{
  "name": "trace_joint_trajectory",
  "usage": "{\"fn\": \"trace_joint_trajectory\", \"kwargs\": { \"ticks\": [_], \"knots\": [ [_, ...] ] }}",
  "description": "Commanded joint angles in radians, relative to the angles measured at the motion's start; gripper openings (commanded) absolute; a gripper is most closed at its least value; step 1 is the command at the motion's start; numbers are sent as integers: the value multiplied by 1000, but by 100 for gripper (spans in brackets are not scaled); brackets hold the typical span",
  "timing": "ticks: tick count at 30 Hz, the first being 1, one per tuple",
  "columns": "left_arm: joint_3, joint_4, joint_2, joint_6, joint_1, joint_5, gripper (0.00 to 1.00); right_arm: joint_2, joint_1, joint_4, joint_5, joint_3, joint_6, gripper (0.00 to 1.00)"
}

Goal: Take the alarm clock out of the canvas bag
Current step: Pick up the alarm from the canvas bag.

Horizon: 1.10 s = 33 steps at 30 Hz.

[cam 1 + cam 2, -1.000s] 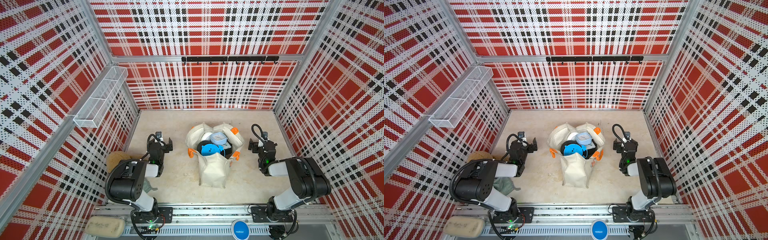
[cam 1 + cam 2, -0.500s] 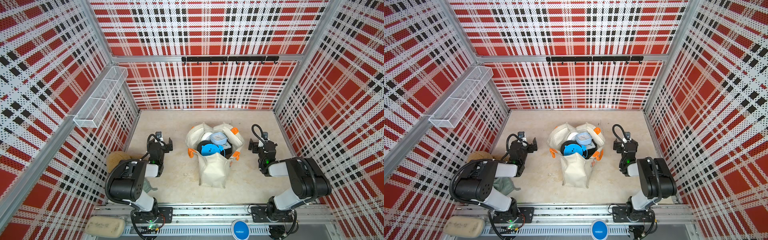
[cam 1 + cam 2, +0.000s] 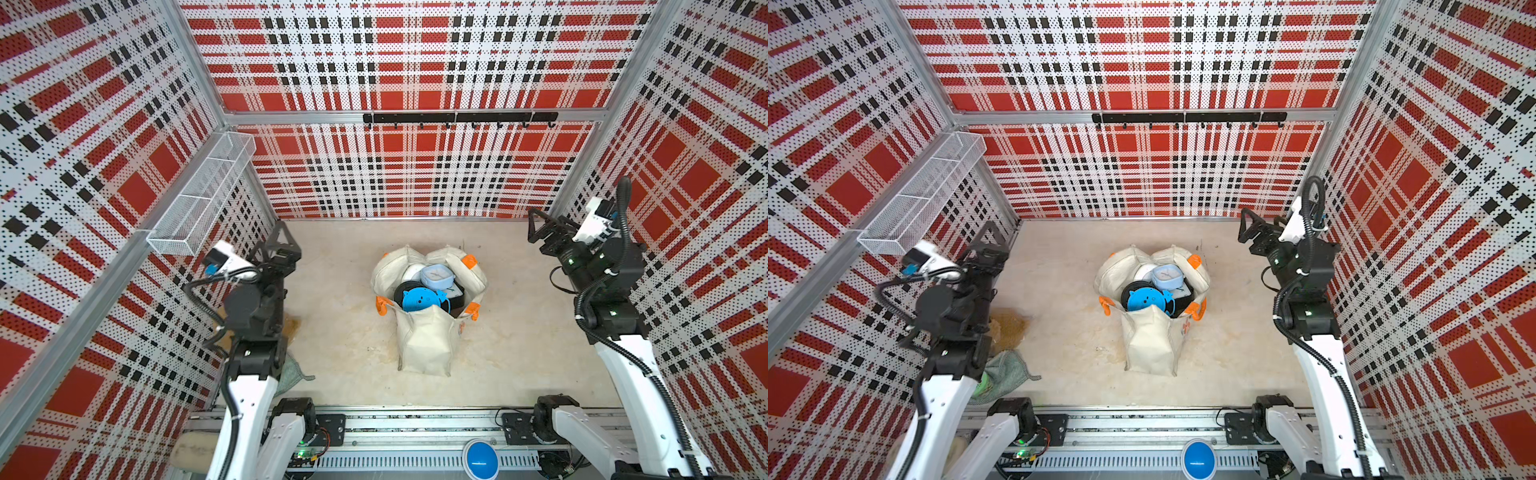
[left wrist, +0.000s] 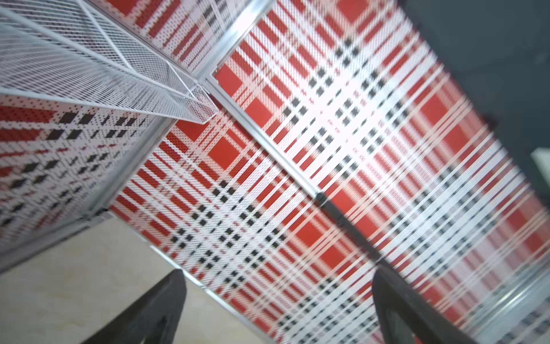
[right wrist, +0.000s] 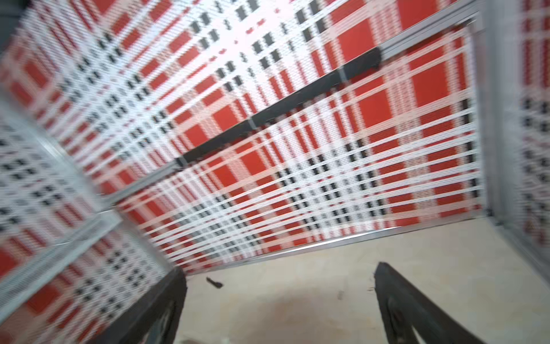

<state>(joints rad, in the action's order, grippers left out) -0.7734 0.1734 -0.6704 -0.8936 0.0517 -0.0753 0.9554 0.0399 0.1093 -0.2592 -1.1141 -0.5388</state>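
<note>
Fingers point(image 4: 148, 315) wide; pale-blue alarm clock point(image 3: 436, 275) inside cream canvas bag point(image 3: 424, 345)

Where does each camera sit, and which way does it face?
Top views: high at the front, looking down on the canvas bag holding the alarm clock; both arms show, left gripper and right gripper open.
Left wrist: on the left arm, facing the back corner and wire basket; fingers show.
Right wrist: on the right arm, facing the back wall; fingers show.
Both wrist views share the hook rail.
</note>
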Motion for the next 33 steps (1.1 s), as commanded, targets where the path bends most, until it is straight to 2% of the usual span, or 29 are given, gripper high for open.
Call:
{"fn": "trace_joint_trajectory", "kwargs": {
  "ticks": [1, 3, 5, 7, 8, 10, 13, 17, 24, 29, 33],
  "knots": [
    [-28, -202, -35, -325, -41, 206, 99, 54, 48, 311, -243, -123, -91, 96],
    [-204, -437, -86, -178, -189, 140, 99, 79, 144, 520, -121, -244, 32, 95],
    [-413, -680, -177, 5, -439, -37, 99, 106, 234, 667, -39, -332, 100, 94],
    [-592, -874, -289, 106, -653, -190, 99, 135, 302, 762, 1, -375, 131, 91],
    [-667, -969, -348, 110, -720, -224, 99, 153, 338, 801, 18, -392, 140, 89],
    [-796, -1159, -478, 75, -810, -205, 100, 197, 443, 890, 110, -426, 150, 87],
    [-891, -1360, -620, 25, -920, -194, 99, 282, 602, 1014, 227, -472, 172, 87],
    [-805, -1417, -641, -74, -984, -206, 99, 347, 719, 1059, 272, -406, 137, 86],
    [-537, -1261, -564, -208, -950, -71, 98, 368, 807, 987, 198, -215, 27, 85],
    [-431, -1232, -538, -258, -938, -39, 98, 351, 853, 925, 148, -70, -69, 84],
    [-393, -1183, -495, -294, -933, -34, 97, 358, 916, 877, 127, -14, -112, 83]
  ]
}}
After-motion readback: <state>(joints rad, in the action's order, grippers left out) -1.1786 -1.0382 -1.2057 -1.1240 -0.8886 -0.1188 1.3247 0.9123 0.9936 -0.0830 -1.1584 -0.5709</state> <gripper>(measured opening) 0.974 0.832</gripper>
